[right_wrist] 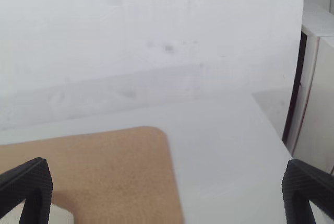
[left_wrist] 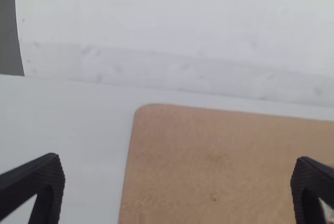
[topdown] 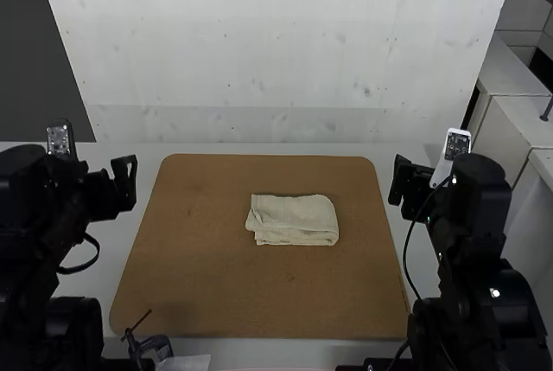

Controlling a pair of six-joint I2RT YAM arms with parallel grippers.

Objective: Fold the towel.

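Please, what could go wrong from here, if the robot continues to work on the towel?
The towel already lies folded in a small bundle with its layers slightly uneven at the front, so the open left gripper or right gripper might catch only the top layer and undo the fold. The black cable looping beside the right arm could perhaps snag during a reach.
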